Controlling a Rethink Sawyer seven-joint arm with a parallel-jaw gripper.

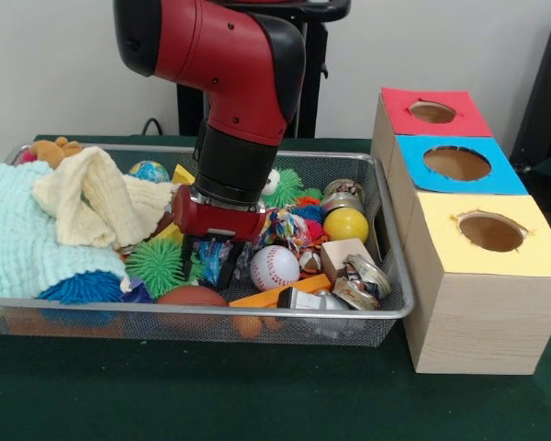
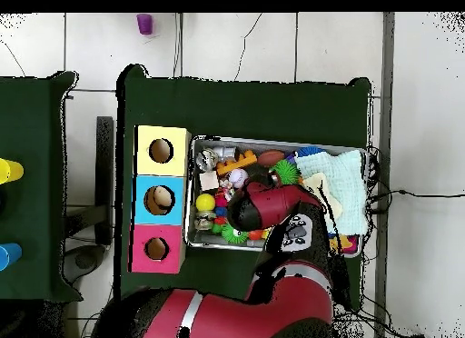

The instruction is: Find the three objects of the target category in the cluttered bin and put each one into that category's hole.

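The silver wire-mesh bin [image 1: 211, 310] is full of clutter; it also shows in the overhead view [image 2: 272, 142]. My gripper [image 1: 216, 259] is lowered into the middle of the bin, down among the objects, with a blue crinkled packet [image 1: 211, 262] at its tip. A baseball [image 1: 275, 267] lies just right of it and a green spiky ball [image 1: 154, 265] just left. A yellow ball [image 1: 345, 224], a wooden block [image 1: 342, 254] and crushed cans [image 1: 363, 280] lie at the bin's right end. In the overhead view the arm hides the gripper.
Three wooden boxes with holes stand right of the bin: red top [image 1: 432, 112], blue top [image 1: 459, 163], yellow top [image 1: 491, 231]. A mint towel [image 1: 18, 239] and a cream cloth [image 1: 92, 202] cover the bin's left end. An orange block [image 1: 275, 294] lies at the front rim.
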